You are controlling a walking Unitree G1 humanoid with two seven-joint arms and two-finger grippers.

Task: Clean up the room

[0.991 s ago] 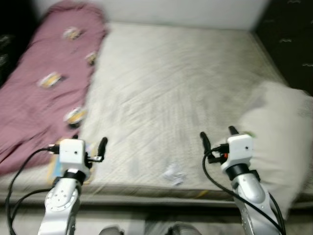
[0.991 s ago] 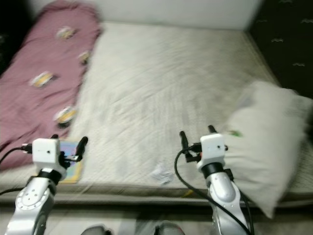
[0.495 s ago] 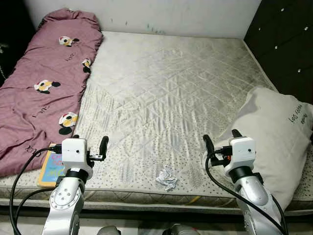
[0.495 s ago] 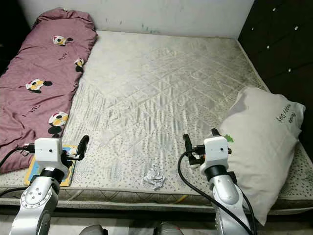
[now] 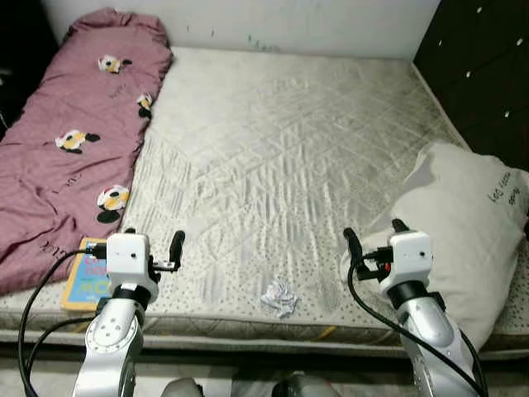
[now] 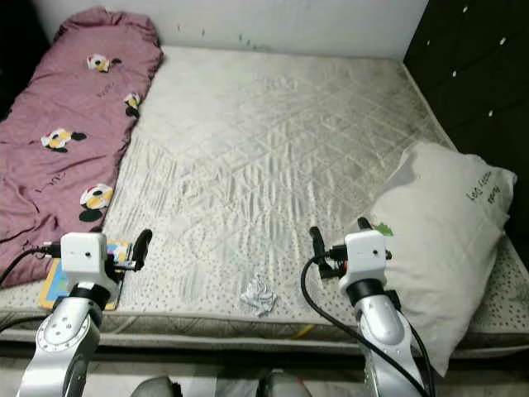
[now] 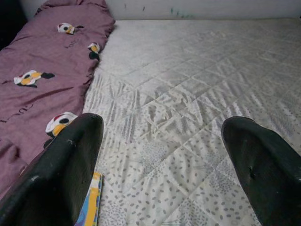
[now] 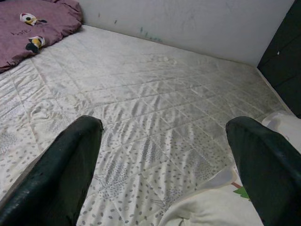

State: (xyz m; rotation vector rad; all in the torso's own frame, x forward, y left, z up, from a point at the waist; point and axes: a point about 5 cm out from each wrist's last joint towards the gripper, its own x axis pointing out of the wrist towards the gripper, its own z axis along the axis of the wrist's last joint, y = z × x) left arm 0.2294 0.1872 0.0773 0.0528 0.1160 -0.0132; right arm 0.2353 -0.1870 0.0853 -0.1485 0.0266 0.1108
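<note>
White crumpled tissue (image 5: 279,296) on mattress (image 5: 281,157), between pincers

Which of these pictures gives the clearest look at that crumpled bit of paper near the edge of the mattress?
The left eye view: the crumpled paper lies whole and unblocked on the mattress, near its front edge, between the two arms. The right eye view shows it about as well. The wrist views look past it, up the mattress.

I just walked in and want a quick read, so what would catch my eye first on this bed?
The maroon cartoon-print blanket along the bare mattress's left side stands out most, with a colourful book at its near end. A big white pillow slumps at the right edge, and a crumpled tissue lies near the front edge between the open left gripper and right gripper.
</note>
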